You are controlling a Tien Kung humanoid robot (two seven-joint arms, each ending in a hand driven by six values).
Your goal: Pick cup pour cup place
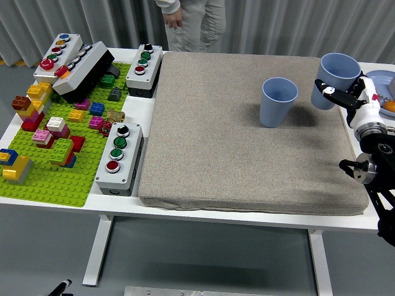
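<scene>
The right robot hand point(343, 96) is coming in from the right edge of the desk point(123, 203) and is clenching its fingers round the lower wall of 1 blue cup point(334, 79), carrying it upright with the mouth facing up, near the right border of the grey mat point(234, 142). Whether its base is touching the mat I cannot tell from here. Holding it low on the wall and level looks sensible to me: the rim is kept free and nothing could spill. To the left of the robot hand, near but apart from it, the 2nd blue cup point(278, 102) is standing upright on the mat with its mouth open, presumably the one meant to receive the pour. Judging from the upright cup out at the mat's edge, I would say the robot is setting it down, so the placing step. Just behind the robot hand, at the desk's right edge, a blue plate point(378, 79) is lying with something orange on it, close enough that the cup could knock it. Far off to the left, button boxes point(119, 156) and coloured bricks on a green baseplate point(43, 179) are sitting untouched. A person point(188, 21) is standing at the far side, hands off everything. Only the tip of the left gripper is showing, at the bottom left edge.
</scene>
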